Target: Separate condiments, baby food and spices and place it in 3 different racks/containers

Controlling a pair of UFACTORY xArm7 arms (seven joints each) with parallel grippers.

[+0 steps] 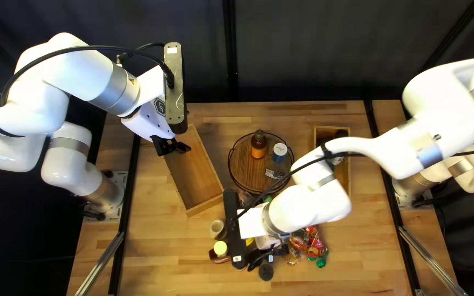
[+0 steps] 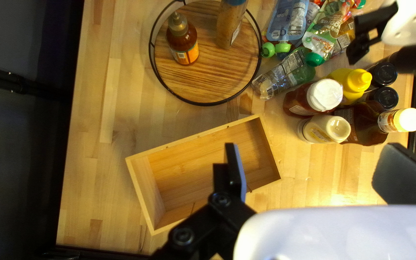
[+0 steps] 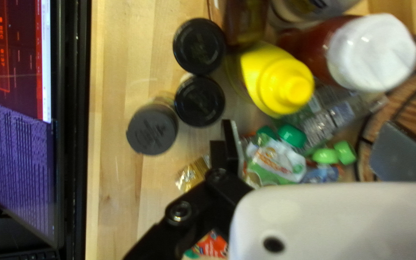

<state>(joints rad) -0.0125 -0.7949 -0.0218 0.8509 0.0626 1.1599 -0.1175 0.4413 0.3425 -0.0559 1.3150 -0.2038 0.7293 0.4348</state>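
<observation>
Right under the left gripper (image 1: 174,147) and just ahead of it is a wooden box (image 2: 203,159); those jaws are spread wide. Same deal with the right gripper (image 1: 268,256): jaws spread, pile of pouches (image 3: 275,163) between and under them. Ahead of those jaws you've got one yellow bottle (image 3: 275,79), one red bottle (image 3: 309,41) further on, and three dark-lidded jars (image 3: 152,130), off past one finger. Beside the other finger is one round tray (image 2: 208,82). Well ahead of the left jaws it's holding two things, an amber bottle (image 2: 183,41) and a tall jar (image 2: 229,21).

Left wrist view gives you the yellow cap on the brown bottle (image 2: 364,123), next to one cream bottle (image 2: 323,129). Only the top left view shows a second box (image 1: 320,134) with stuff in it, beyond the right jaws and partly hidden by that arm.
</observation>
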